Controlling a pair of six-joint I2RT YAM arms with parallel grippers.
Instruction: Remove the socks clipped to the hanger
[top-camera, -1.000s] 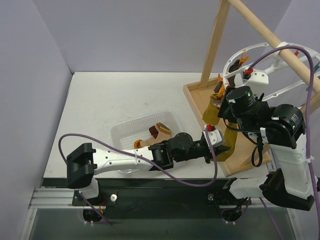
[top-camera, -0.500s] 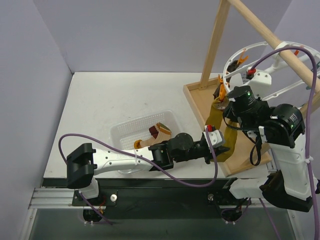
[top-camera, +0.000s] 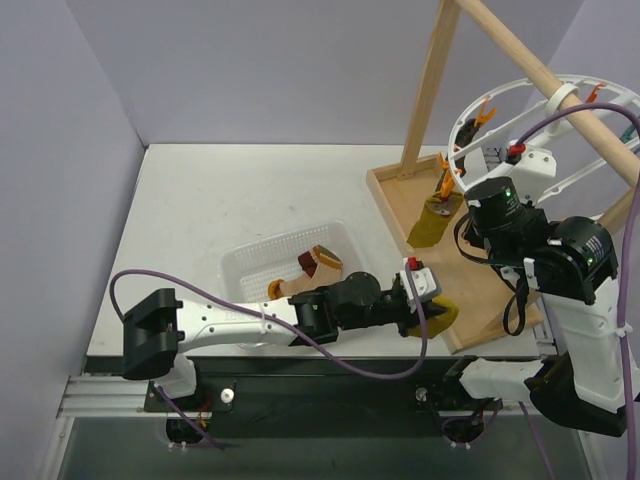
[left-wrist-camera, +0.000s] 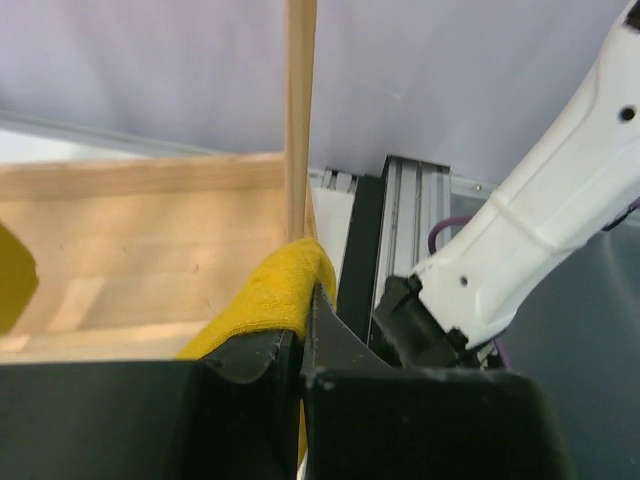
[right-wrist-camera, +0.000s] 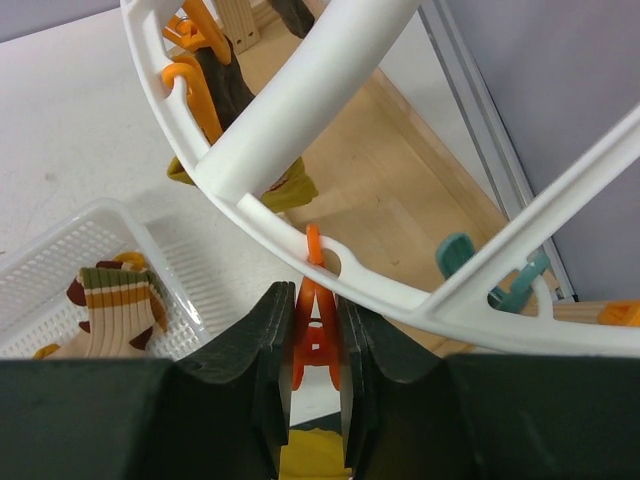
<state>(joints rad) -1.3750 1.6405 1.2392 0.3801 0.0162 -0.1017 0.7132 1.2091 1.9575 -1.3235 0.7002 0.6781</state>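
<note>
My left gripper (top-camera: 428, 306) is shut on a mustard-yellow sock (top-camera: 442, 313) low at the near edge of the wooden base; its wrist view shows the sock (left-wrist-camera: 262, 298) pinched in the jaws (left-wrist-camera: 303, 335). My right gripper (top-camera: 505, 165) is up at the white hanger (top-camera: 520, 92), shut on an orange clip (right-wrist-camera: 316, 335) that hangs from the ring (right-wrist-camera: 330, 75). Another mustard sock (top-camera: 432, 223) and a dark sock (right-wrist-camera: 228, 88) hang from orange clips farther round the ring.
A white basket (top-camera: 245, 262) holding a striped-cuff sock (top-camera: 322, 262) stands left of the left gripper. The wooden pole frame (top-camera: 428, 90) and its base tray (top-camera: 395, 190) surround the hanger. A teal clip (right-wrist-camera: 455, 255) hangs beside the right gripper.
The mustard sock stretched between the clip and my left gripper has come free and dropped with the left gripper toward the near edge. The right gripper and the ring moved slightly right.
</note>
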